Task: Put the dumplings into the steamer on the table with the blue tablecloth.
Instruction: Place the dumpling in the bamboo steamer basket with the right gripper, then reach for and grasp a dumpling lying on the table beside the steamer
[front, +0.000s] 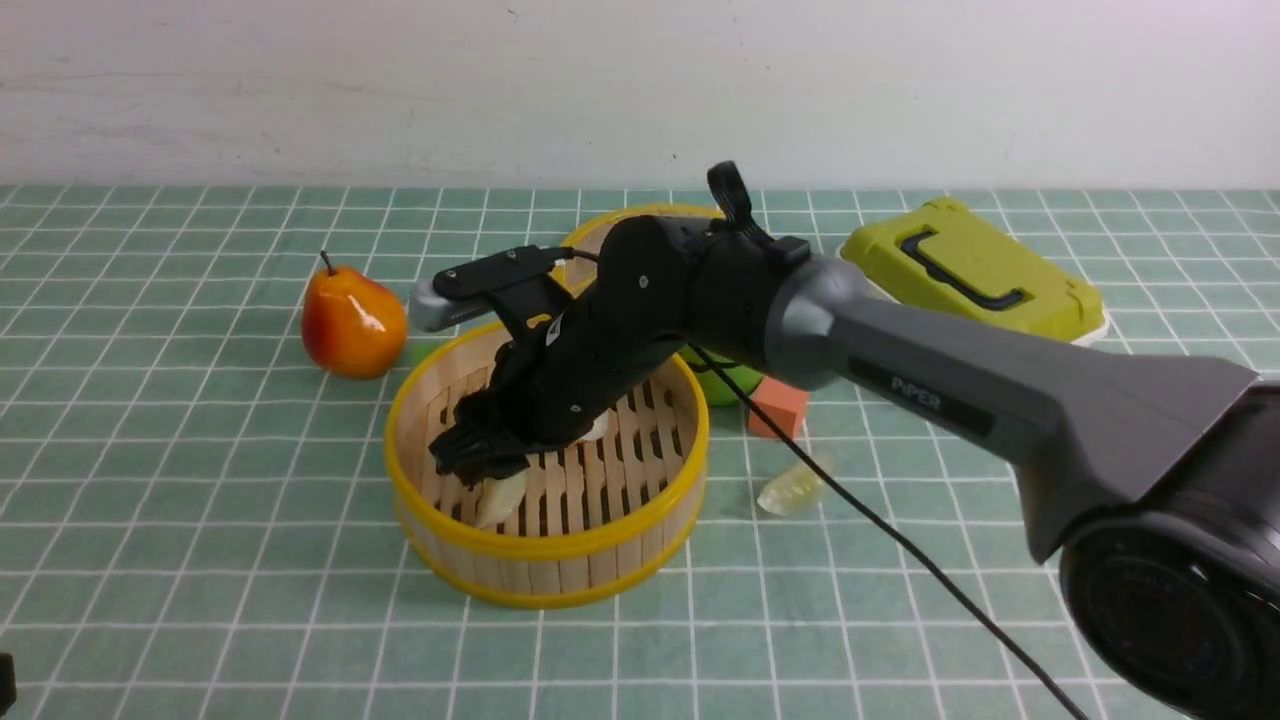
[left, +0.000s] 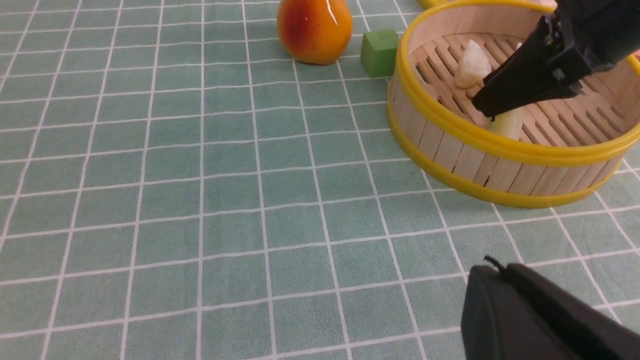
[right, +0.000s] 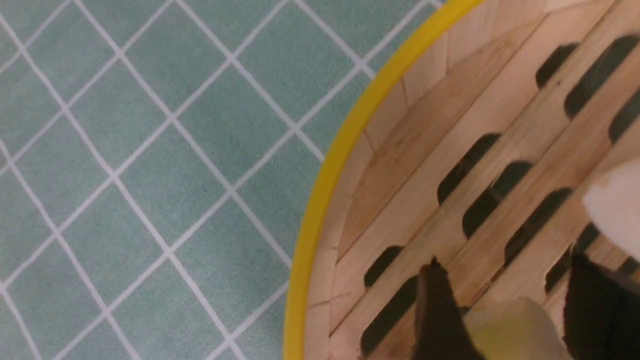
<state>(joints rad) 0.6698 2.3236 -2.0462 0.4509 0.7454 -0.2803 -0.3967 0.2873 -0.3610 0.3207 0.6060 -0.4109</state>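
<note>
Dumpling (front: 500, 497), pale and glossy, between the two dark fingers of the right hand (front: 478, 462), which is half open, letting it go, and carries nothing else. It is low inside the steamer (front: 560, 565), close to the wall nearest the robot, its long axis roughly upright and pointing down out of the fingertips toward the slatted floor. The yellow rim hides its lower end, so whether it touches the slats cannot be told. The opening fingers should leave it in the basket. A second dumpling (left: 472, 64) lies on the slats farther in, apart from the first. A third dumpling (front: 790, 490), translucent, lies outside on the blue tablecloth (front: 200, 480), near the steamer on the robot's right, its long axis slanting toward an orange block (front: 778, 408); the right arm looks much the nearer to it. A fourth is on the slats inside the steamer. The left hand (left: 530, 310) shows only as a dark edge over the surface (left: 200, 200), well apart from the steamer; it is shut. A pear (front: 352, 322) and a green block (left: 380, 46) sit to the steamer's left, with a yellow-rimmed lid (front: 598, 238) behind it.
</note>
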